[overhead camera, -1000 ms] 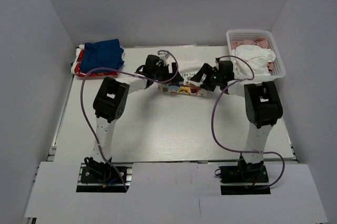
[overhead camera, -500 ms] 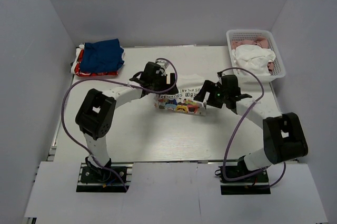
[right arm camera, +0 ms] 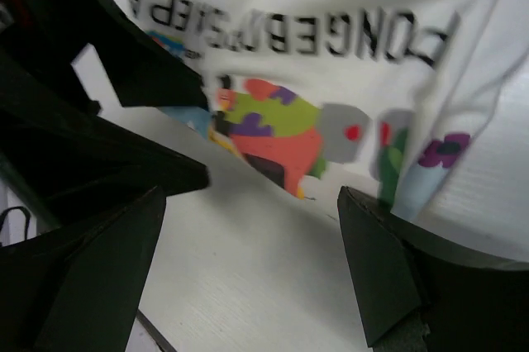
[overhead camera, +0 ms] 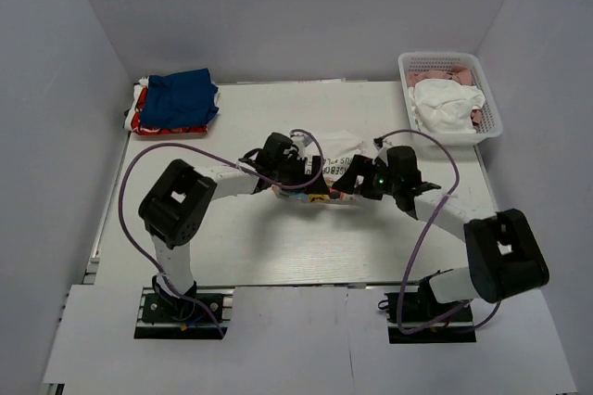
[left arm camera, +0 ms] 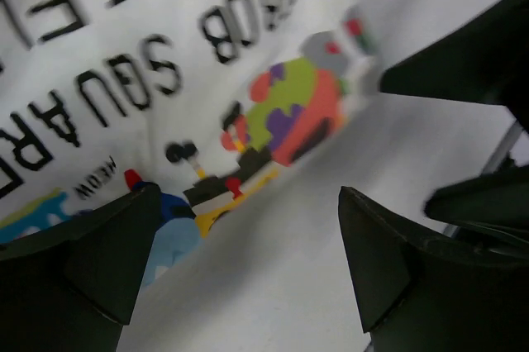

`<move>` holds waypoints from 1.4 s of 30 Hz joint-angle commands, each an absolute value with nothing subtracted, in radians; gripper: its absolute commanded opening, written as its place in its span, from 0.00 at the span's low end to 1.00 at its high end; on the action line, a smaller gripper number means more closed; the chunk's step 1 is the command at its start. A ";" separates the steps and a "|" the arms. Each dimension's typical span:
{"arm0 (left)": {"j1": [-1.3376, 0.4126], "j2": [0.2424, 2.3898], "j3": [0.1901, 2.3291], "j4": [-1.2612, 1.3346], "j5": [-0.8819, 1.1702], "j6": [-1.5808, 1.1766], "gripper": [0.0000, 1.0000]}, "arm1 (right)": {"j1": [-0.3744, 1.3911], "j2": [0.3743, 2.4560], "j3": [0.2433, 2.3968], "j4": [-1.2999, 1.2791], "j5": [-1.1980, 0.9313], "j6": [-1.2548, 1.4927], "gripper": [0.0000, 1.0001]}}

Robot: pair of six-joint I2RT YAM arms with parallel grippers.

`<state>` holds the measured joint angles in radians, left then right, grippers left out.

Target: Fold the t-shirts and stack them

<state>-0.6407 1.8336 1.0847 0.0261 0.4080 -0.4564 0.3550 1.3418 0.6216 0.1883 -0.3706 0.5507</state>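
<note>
The white t-shirt (overhead camera: 341,146) with the colourful cartoon print and black lettering lies crumpled mid-table. Its print shows in the left wrist view (left arm camera: 285,104) and in the right wrist view (right arm camera: 277,116). My left gripper (overhead camera: 309,175) (left arm camera: 248,273) is open and empty over the shirt's near edge. My right gripper (overhead camera: 359,182) (right arm camera: 248,273) is open and empty beside it, facing the left one. The folded royal-blue shirt (overhead camera: 182,96) lies on the red one (overhead camera: 141,121) at the back left.
A white basket (overhead camera: 491,108) at the back right holds white and pink cloth. The other gripper's black body fills the upper left of the right wrist view (right arm camera: 91,79) and the upper right of the left wrist view (left arm camera: 471,54). Grey walls enclose the table.
Both grippers have come nearer to me and closer together, now at the shirt's near printed edge. The printed edge has drawn nearer and is more covered by them.
</note>
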 commanded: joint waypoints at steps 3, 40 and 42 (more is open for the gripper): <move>-0.614 1.898 1.042 0.008 0.382 -0.492 0.99 | 0.357 1.511 0.558 0.279 -0.348 0.581 0.90; -0.459 2.118 1.456 -0.074 -0.019 -0.426 0.99 | 0.322 1.954 1.120 0.403 -0.138 0.669 0.90; -0.445 2.131 1.456 -0.058 -0.009 -0.426 0.99 | 0.314 1.989 1.094 0.462 -0.041 0.689 0.90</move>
<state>-0.4747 2.1162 1.4490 -0.0647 -0.0402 -0.4088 0.3428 1.9491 1.0863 0.3462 -0.1711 0.6540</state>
